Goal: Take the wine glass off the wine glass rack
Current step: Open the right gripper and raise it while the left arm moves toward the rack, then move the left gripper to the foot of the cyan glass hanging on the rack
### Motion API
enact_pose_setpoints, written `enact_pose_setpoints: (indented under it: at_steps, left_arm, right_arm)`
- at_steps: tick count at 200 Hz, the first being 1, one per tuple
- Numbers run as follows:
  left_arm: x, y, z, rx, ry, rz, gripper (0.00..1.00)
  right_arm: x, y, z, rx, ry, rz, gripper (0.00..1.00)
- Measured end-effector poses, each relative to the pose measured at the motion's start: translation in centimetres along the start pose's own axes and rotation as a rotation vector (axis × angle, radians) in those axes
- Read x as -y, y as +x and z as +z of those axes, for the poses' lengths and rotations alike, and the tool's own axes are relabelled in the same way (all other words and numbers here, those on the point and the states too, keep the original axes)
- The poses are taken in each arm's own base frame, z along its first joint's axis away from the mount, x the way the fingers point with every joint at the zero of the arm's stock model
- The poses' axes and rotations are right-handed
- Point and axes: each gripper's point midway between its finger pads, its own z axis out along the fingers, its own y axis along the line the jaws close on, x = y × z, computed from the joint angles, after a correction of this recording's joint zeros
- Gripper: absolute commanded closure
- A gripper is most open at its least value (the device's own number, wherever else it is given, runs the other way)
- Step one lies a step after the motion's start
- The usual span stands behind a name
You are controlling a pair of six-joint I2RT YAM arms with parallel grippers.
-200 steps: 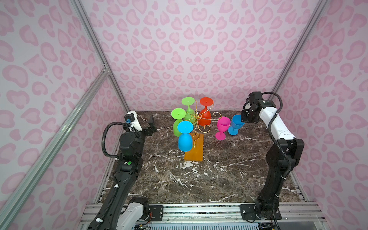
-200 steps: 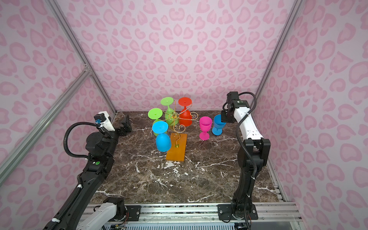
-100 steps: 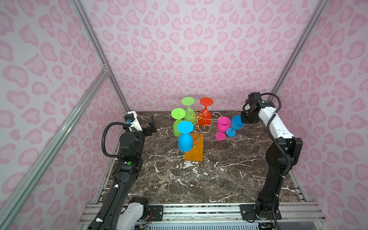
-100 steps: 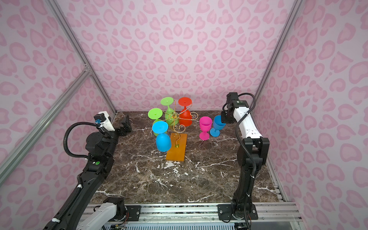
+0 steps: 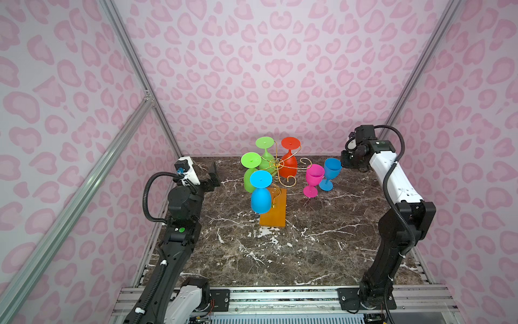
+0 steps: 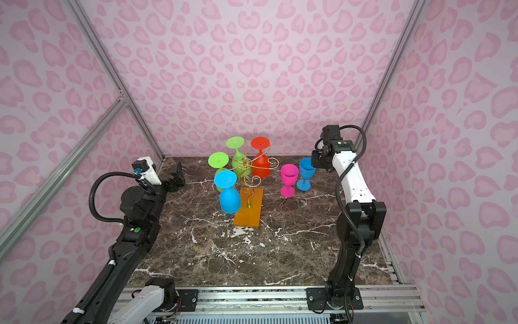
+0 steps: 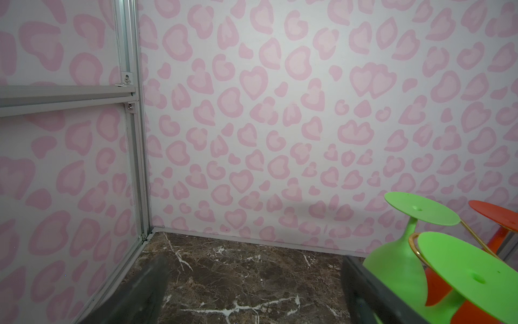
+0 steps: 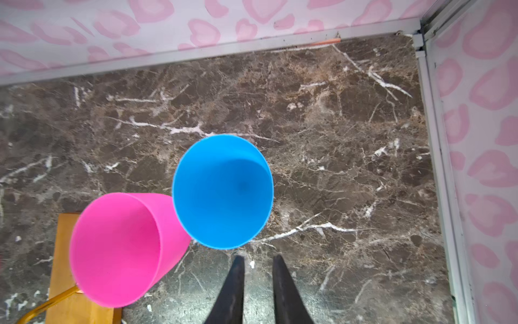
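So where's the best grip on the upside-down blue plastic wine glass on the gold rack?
Take the upside-down blue plastic wine glass by its bowl, probably from the left arm's side: its foot sits up on the gold wire rack, the rack's orange-brown wooden base lies to its right and a lime-green glass hangs behind.

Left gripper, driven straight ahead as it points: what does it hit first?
Likely the back wall; depth unclear, and a green wine glass hangs close beside the left gripper.
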Motion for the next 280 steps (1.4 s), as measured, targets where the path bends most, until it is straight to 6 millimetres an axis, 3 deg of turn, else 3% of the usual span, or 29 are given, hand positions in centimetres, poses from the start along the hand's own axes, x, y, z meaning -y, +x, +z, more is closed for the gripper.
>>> enact_pose_setpoints:
  at_steps: [39, 64, 105, 131, 159, 189, 234, 280]
  left_arm:
    - [-0.6, -0.7, -0.5, 0.018, -0.028, -0.028, 0.03]
    - [-1.1, -1.3, -1.0, 0.039, -0.054, -0.058, 0.04]
    - [-1.0, -2.2, -2.4, 0.044, -0.042, -0.16, 0.0]
    - [-0.1, -3.0, -3.2, 0.011, 0.005, -0.249, 0.06]
    - [2.2, -3.7, -3.8, -0.06, 0.126, -0.329, 0.1]
    - [6.0, -3.8, -5.1, -0.192, 0.322, -0.405, 0.17]
    - [10.6, -1.2, -8.1, -0.46, 0.571, -0.559, 0.34]
    - [12.9, 1.0, -10.1, -0.666, 0.69, -0.689, 0.41]
  right_arm:
    - [-1.2, -0.6, -3.4, 0.117, -0.072, 0.029, 0.69]
    - [-2.2, 0.3, -6.1, 0.206, -0.115, 0.048, 0.62]
    - [-5.6, 2.2, -11.0, 0.383, -0.18, -0.009, 0.39]
    - [-6.9, 3.4, -14.0, 0.482, -0.213, -0.039, 0.25]
    - [-8.1, 4.2, -17.1, 0.591, -0.26, -0.06, 0.16]
    - [-8.7, 4.8, -19.1, 0.667, -0.302, -0.069, 0.14]
    - [-8.4, 5.2, -19.9, 0.714, -0.308, -0.062, 0.13]
    - [-8.8, 5.4, -19.7, 0.721, -0.337, -0.06, 0.13]
